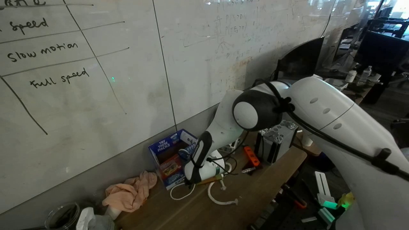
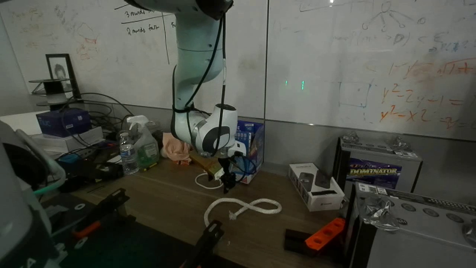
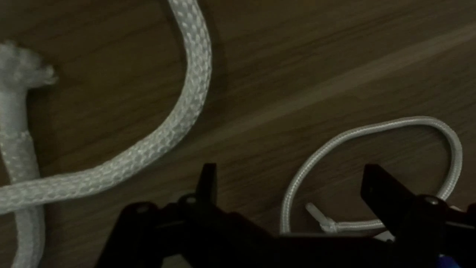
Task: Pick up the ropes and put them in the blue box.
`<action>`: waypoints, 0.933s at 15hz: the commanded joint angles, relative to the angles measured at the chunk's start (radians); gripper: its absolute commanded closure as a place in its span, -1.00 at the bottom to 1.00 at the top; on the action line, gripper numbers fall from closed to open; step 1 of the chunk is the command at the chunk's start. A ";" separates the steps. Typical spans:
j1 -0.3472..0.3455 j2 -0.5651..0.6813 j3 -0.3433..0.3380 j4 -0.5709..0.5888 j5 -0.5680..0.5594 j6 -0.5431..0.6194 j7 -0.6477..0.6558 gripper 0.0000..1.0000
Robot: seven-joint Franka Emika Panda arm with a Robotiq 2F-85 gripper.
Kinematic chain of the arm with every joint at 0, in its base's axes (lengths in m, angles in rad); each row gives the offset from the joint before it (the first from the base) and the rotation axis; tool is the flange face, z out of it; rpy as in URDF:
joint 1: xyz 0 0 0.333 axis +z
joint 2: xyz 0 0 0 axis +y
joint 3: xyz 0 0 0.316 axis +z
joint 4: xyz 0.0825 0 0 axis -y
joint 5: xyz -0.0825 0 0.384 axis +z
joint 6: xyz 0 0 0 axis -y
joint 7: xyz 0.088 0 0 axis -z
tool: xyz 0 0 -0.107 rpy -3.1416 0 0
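In the wrist view the hand (image 3: 290, 176) stands wide, its dark jaws well apart at the bottom of the frame. Between them shows part of the thin white rope (image 3: 412, 120), looped on the desk (image 3: 279, 56) at lower right; the jaw on the right covers some of it, and whether the two touch cannot be told. The thick white rope (image 3: 197, 56), also on the desk, curves from the top edge to the left edge, crossing over a stretch with a frayed end. In an exterior view the blue box (image 1: 163, 145) stands low, left of centre, below the whiteboard (image 1: 198, 76), the arm (image 1: 342, 110) partly in front of it. A crumpled peach cloth (image 1: 131, 191) lies near it, toward the lower left of the frame.
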 commanded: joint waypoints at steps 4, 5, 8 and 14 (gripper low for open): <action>-0.018 0.041 0.014 0.068 -0.006 0.045 0.018 -1.00; -0.021 0.036 0.018 0.063 -0.006 0.058 0.016 -1.00; -0.024 0.034 0.024 0.055 -0.010 0.092 0.014 -1.00; -0.024 0.040 0.021 0.046 -0.014 0.144 0.017 -1.00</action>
